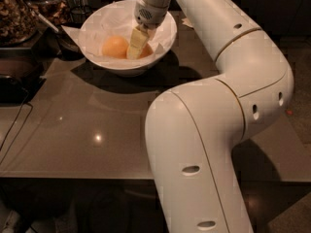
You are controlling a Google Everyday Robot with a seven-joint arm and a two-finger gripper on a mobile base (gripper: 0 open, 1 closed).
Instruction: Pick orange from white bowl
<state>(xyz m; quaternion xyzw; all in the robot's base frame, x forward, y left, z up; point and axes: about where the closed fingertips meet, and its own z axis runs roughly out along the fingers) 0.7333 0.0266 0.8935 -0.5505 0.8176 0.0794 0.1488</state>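
Observation:
The white bowl [121,70] stands at the back of the table, lined with crumpled white paper. Two oranges lie in it. One orange [114,46] lies in full view at the middle left. The other orange [146,50] lies to its right, mostly hidden behind the gripper. My gripper [137,42] reaches down into the bowl from above, right at this second orange, between the two fruits. My white arm fills the right half of the view.
Dark containers of nuts [17,13] stand at the back left, with a scoop handle [48,23] beside the bowl. A black cable [9,130] runs down the left edge of the brown table [87,130]. A paper scrap [187,21] lies behind the arm.

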